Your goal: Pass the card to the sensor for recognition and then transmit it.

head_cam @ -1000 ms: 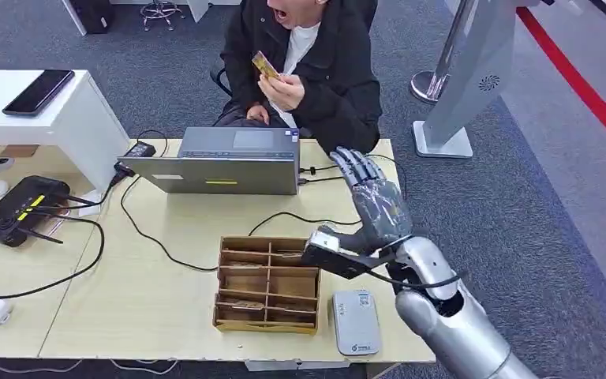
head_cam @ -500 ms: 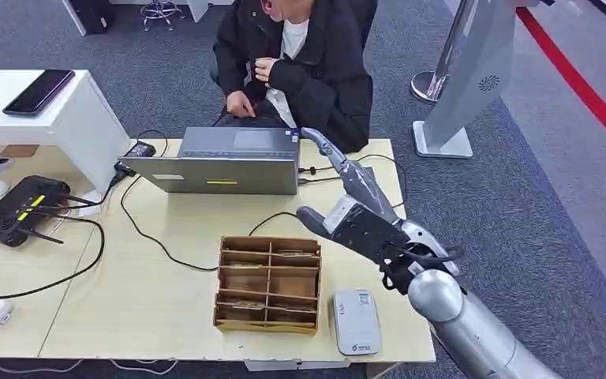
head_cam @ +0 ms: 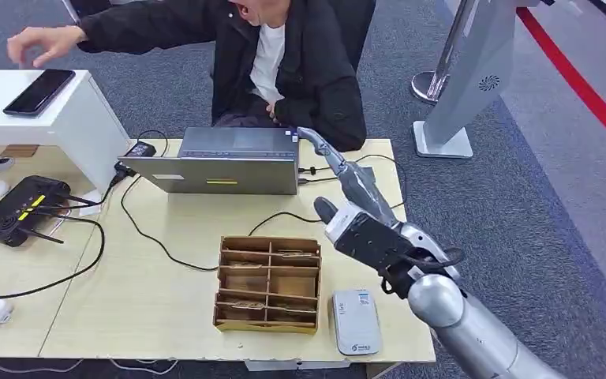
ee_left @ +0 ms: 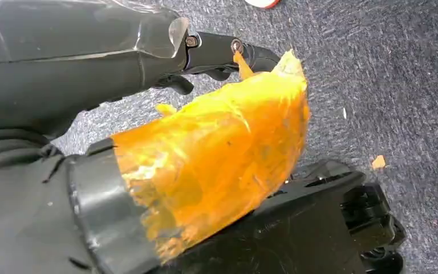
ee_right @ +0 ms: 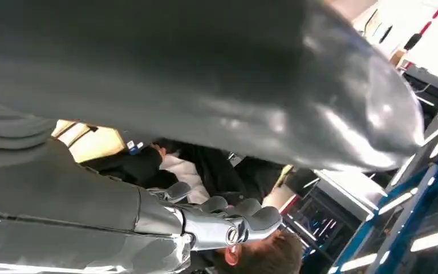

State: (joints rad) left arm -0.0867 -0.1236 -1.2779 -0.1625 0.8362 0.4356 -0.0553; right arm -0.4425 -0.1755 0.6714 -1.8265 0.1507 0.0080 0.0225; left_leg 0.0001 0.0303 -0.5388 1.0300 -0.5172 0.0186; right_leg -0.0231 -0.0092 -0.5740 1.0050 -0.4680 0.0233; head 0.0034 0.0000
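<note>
Right hand (head_cam: pixel 355 189) fingers spread, holding nothing, stretched twd person (head_cam: pixel 284 63) at 12 o'clock; card not visible so handoff looks done, reader (head_cam: pixel 356 321) at 6 on surface (head_cam: pixel 166 308); left hand can't tell.

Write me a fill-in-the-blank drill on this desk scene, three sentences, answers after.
1. The right hand holds nothing and is stretched out toward the ____.
2. The brown divided card box sits on the table right beside the grey ____, on the side away from the robot's right arm.
3. The person reaches an arm out over the black ____ lying on the white side table.

Answers: person; card reader; phone
</note>
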